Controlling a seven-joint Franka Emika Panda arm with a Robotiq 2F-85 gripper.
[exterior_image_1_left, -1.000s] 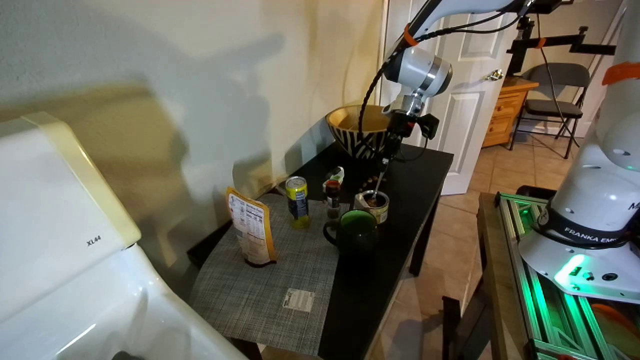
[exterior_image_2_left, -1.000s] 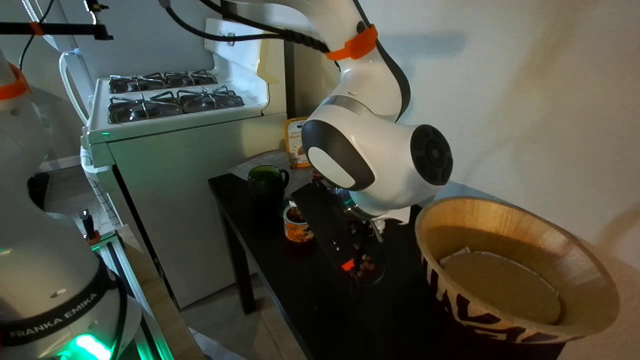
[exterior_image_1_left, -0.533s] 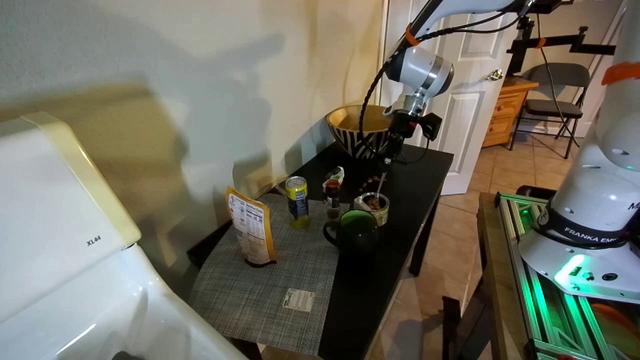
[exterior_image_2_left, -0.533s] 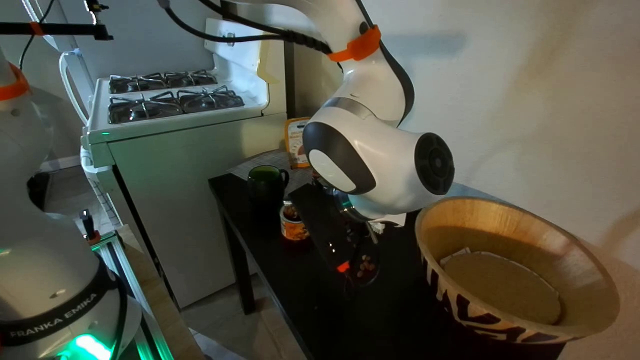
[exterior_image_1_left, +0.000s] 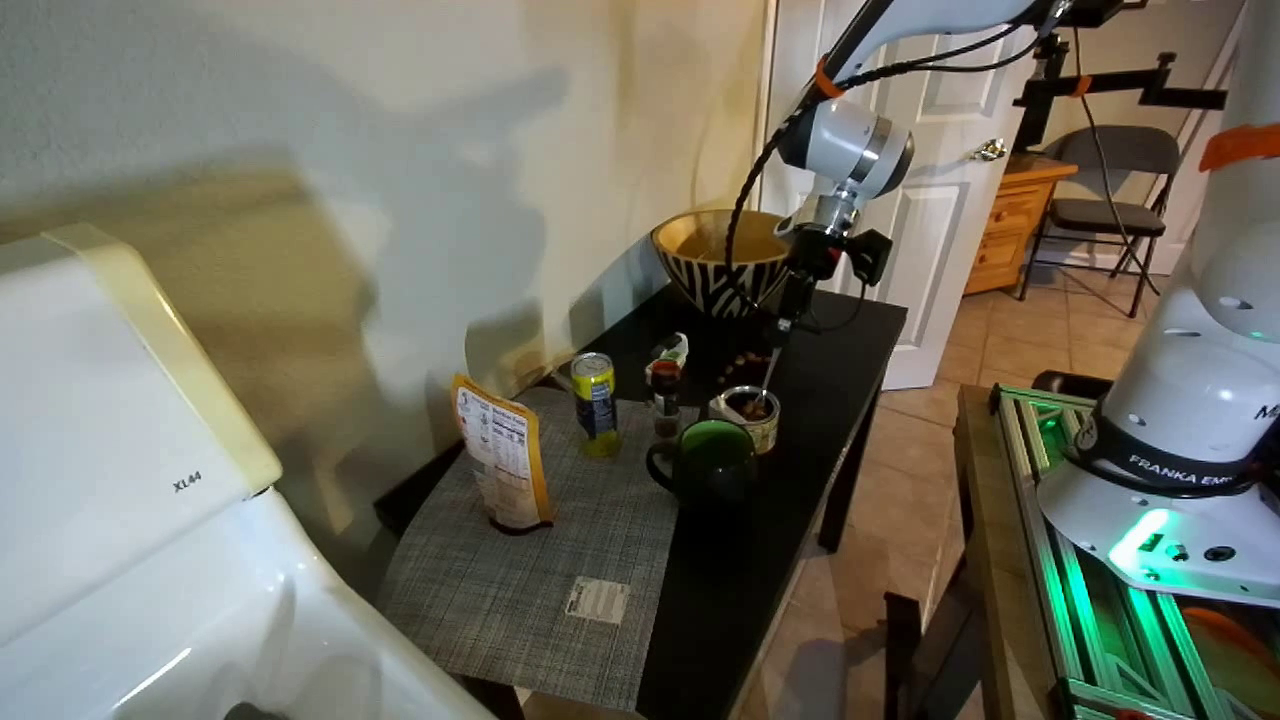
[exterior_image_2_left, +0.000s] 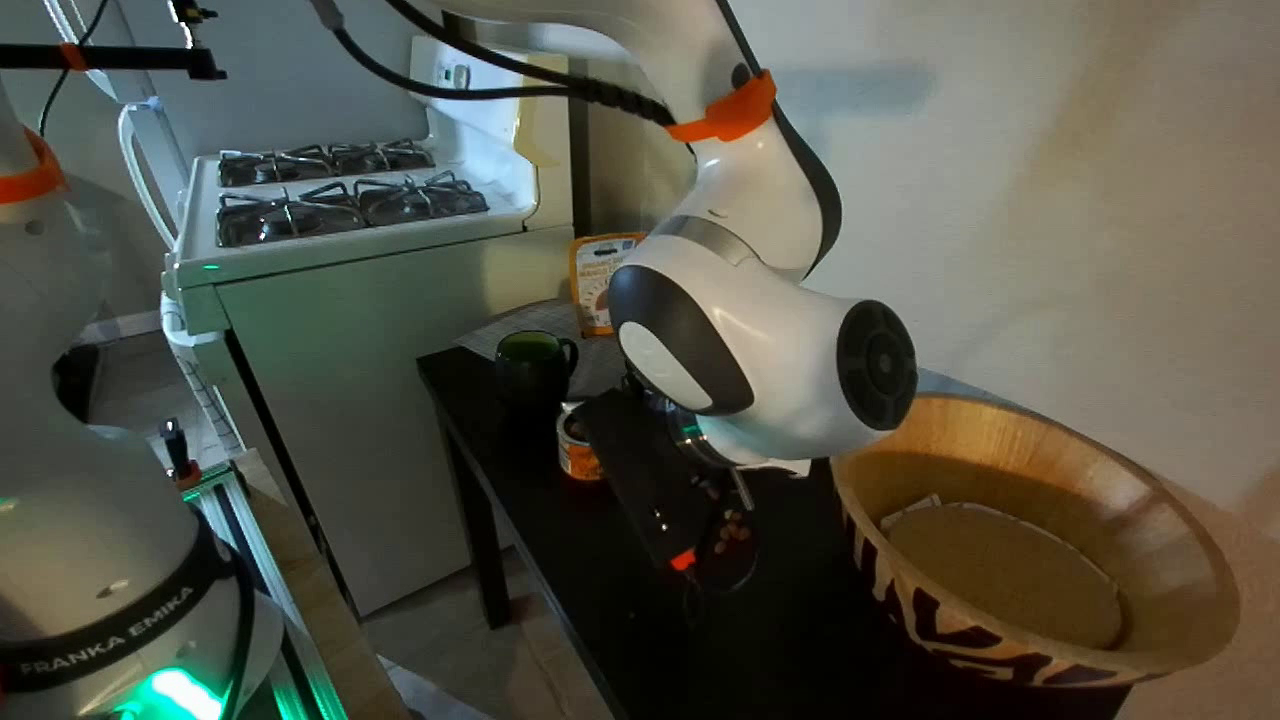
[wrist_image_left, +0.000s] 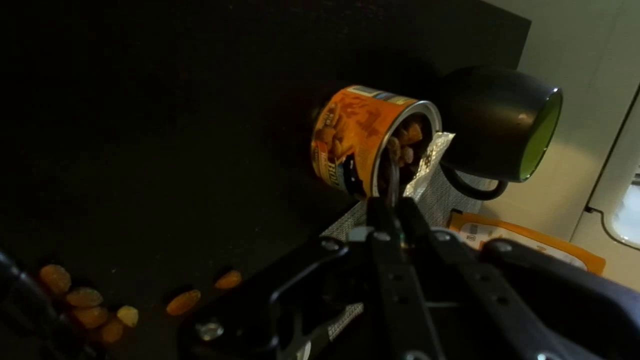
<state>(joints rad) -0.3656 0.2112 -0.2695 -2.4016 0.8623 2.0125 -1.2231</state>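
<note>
My gripper (wrist_image_left: 392, 204) is shut on the handle of a metal spoon (wrist_image_left: 394, 177). In an exterior view the gripper (exterior_image_1_left: 786, 325) points down, and the spoon (exterior_image_1_left: 771, 372) slants into an open can (exterior_image_1_left: 762, 432). The orange-labelled can (wrist_image_left: 355, 135) holds brown nuts, and its foil lid (wrist_image_left: 429, 165) is peeled back at the rim. The spoon's bowl is hidden among the nuts. The can (exterior_image_2_left: 578, 460) stands upright on the black table (exterior_image_2_left: 620, 590). A dark mug (wrist_image_left: 487, 125) with a green inside stands close beside it. In an exterior view the arm hides the fingers.
Several loose nuts (wrist_image_left: 90, 316) lie on the table near the gripper. A zebra-patterned wooden bowl (exterior_image_2_left: 1000, 455) stands behind. A yellow drink can (exterior_image_1_left: 596, 405), a red-capped bottle (exterior_image_1_left: 665, 392) and an orange-edged pouch (exterior_image_1_left: 500, 465) stand towards the wall. A grey placemat (exterior_image_1_left: 500, 610) and a stove (exterior_image_2_left: 380, 270) are near.
My gripper has shifted slightly and the spoon's slant has changed, its lower end still in the can. The can has shifted a little towards the mug. The spoon stays gripped.
</note>
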